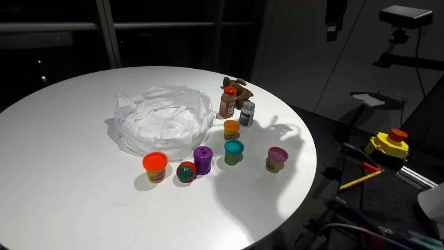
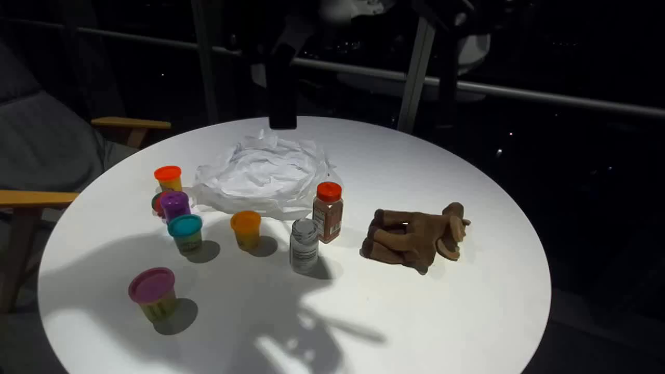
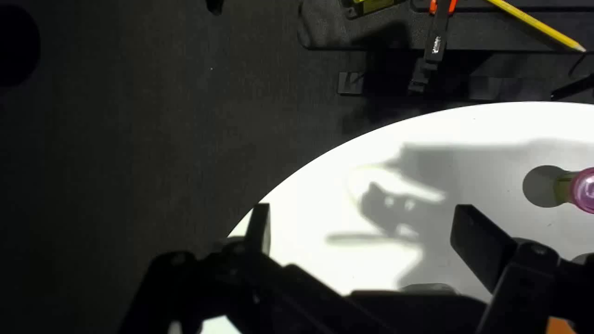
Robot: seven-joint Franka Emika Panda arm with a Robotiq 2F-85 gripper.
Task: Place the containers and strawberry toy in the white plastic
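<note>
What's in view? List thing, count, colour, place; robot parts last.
table: 1, white, both exterior views
plastic bag: 1, translucent white, on table
purple container: 1, purple, near bag
strawberry toy: 1, red and green, beside purple container
red tub: 1, red-orange lid, near strawberry toy
teal tub: 1, teal lid, near purple container
orange tub: 1, orange lid, near teal tub
pink tub: 1, pink lid, standing apart
white bottle: 1, grey cap, near orange tub
brownish bottle: 1, red cap, beside white bottle
animal toy: 1, brown, near brownish bottle
pencil: 1, yellow, beside table
button box: 1, yellow and red, near pencil
camera: 1, black, beyond table
chair: 1, grey, beside table
end effector: 1, black, above table, jaws apart, nothing between
</note>
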